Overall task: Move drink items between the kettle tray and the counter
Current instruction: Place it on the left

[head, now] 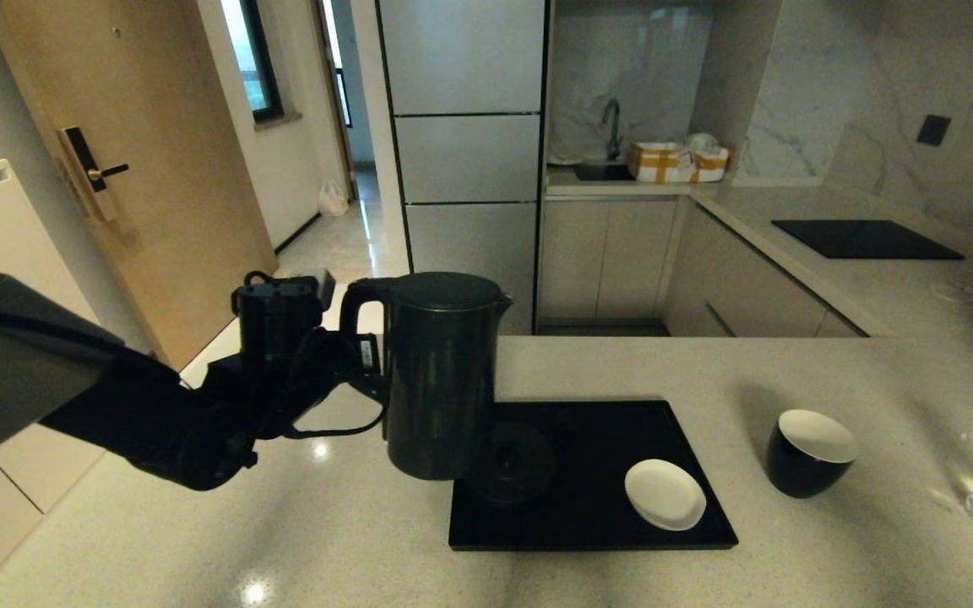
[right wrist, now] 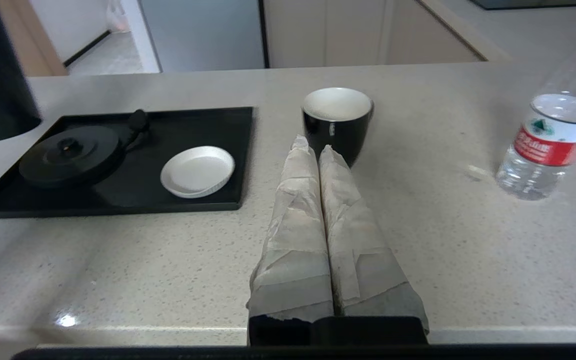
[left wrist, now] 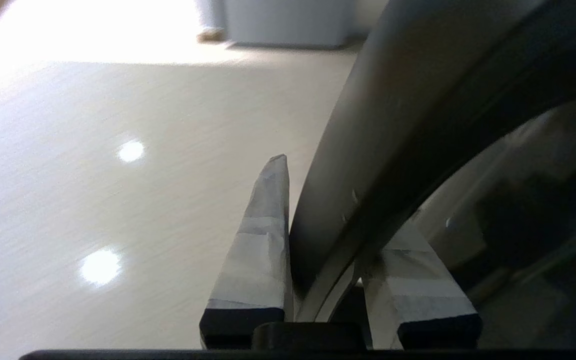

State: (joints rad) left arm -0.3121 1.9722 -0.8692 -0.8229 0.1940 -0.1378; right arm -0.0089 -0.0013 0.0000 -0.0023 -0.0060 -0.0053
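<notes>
The left arm [head: 115, 405] is matte black, with a broad smooth casing, a boxy black wrist block and thin black cables looping beneath it. Its left tool [left wrist: 318, 240] has two tapered fingers [left wrist: 263, 250] wrapped in pale grey tape on black bases. The right tool [right wrist: 318, 150] has two long wedge-shaped fingers [right wrist: 295, 235] in wrinkled beige-grey tape, rising from a black mount.

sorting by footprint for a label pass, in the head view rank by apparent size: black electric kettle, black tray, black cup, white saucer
1. Flat rectangular black tray
2. Tall black electric kettle, held aloft nearer the camera, so close to the tray
3. Black cup with white inside and small white saucer: look alike
</notes>
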